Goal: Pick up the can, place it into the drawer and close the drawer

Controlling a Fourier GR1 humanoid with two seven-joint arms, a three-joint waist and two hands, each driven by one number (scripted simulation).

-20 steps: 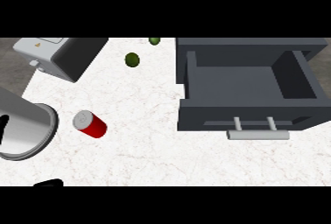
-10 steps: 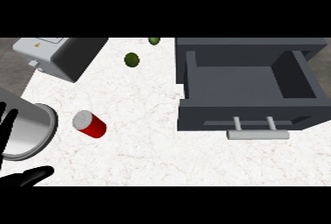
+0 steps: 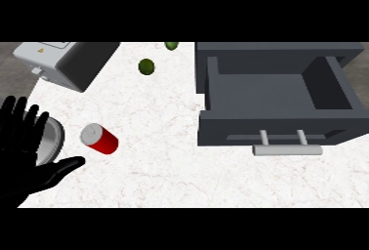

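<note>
Can [image 3: 99, 138]: standing centre-left, untouched; my left hand [image 3: 27, 151], fingers spread, newly risen at lower left; drawer [image 3: 277, 97] open.

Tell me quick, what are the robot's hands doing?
Left hand: open, fingers spread, holding nothing, beside the red can.
Right hand: not in view.

Red can [image 3: 99, 139] stands near the spread left hand [image 3: 25, 161] — drawer [image 3: 277, 100] open.

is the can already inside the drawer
No, the red can stands on the white counter, apart from the open drawer, which holds nothing.
</note>
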